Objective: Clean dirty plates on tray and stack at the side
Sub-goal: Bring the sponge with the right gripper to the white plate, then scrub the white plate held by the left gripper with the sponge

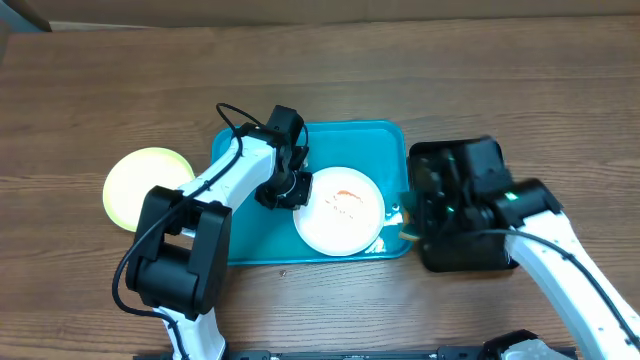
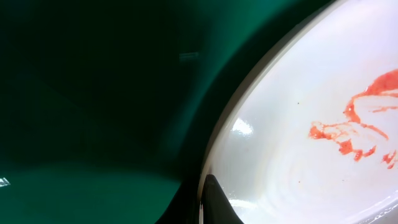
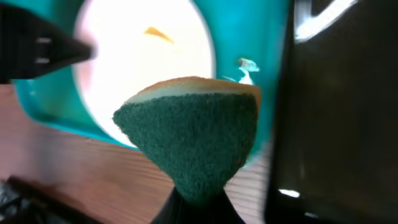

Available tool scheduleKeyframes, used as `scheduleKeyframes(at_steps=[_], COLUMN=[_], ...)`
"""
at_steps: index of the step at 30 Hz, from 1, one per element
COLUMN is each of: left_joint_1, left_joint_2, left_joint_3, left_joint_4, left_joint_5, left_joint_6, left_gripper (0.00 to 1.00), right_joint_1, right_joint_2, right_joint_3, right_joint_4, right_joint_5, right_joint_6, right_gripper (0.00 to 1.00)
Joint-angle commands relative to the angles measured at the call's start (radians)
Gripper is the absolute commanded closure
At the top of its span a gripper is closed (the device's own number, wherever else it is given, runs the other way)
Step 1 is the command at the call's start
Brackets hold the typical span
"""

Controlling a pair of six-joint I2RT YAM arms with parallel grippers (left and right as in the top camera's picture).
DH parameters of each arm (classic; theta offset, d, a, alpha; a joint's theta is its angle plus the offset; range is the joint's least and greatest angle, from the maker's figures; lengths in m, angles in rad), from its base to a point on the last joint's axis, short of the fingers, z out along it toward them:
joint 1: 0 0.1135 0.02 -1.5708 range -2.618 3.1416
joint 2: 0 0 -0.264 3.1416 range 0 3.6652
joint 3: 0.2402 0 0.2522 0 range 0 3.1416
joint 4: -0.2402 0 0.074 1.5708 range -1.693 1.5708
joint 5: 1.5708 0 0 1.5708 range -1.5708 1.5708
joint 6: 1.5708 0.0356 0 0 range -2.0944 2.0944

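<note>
white plate [image 1: 340, 212] lies flat in the right half of the teal tray [image 1: 370, 140], with an orange-red smear [image 2: 348, 127] near its centre. left gripper [image 1: 287, 190] sits at the plate's left rim. the left wrist view shows one dark fingertip [image 2: 217, 202] on each side of the rim edge, so the jaws are closed on the rim. right gripper [image 1: 410, 228] hovers at the tray's right rim, beside the black tray [image 1: 465, 255], pinched tight on a green-and-yellow sponge [image 3: 193, 137]. key relation: the smear lies left of the sponge and slightly farther, just across the tray rim; the right arm carries the cleaner and is close. judgement: the next move is a short leftward reach and descent onto the smear, with the left arm steadying the plate. pale yellow-green plate [image 1: 140, 185] rests on the table [image 1: 100, 90] left of the tray, off it. only two plates show.
</note>
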Motion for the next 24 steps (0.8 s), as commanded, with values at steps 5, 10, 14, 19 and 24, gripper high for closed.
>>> scheduleKeyframes(at_steps=[5, 10, 14, 19, 24], left_joint_1=[-0.029, -0.029, -0.030, -0.030, -0.035], left_joint_2=[0.009, 0.009, 0.009, 0.009, 0.009], left_joint_3=[-0.003, -0.003, -0.003, -0.003, -0.003], left_joint_4=[0.001, 0.001, 0.000, 0.001, 0.002], left_joint_5=[-0.005, -0.004, -0.004, -0.003, -0.003], left_joint_6=[0.001, -0.003, -0.003, -0.004, -0.003], left_gripper=[0.96, 0.96, 0.96, 0.96, 0.96], right_joint_1=[0.135, 0.148, 0.148, 0.148, 0.148], right_joint_2=[0.221, 0.347, 0.422, 0.504, 0.549], right_joint_3=[0.120, 0.120, 0.120, 0.120, 0.120], right_joint_4=[0.064, 0.144, 0.200, 0.247, 0.322], right_joint_5=[-0.011, -0.009, -0.009, -0.008, -0.009], right_joint_6=[0.002, 0.062, 0.070, 0.105, 0.117], right_gripper=[0.96, 0.96, 0.96, 0.96, 0.96])
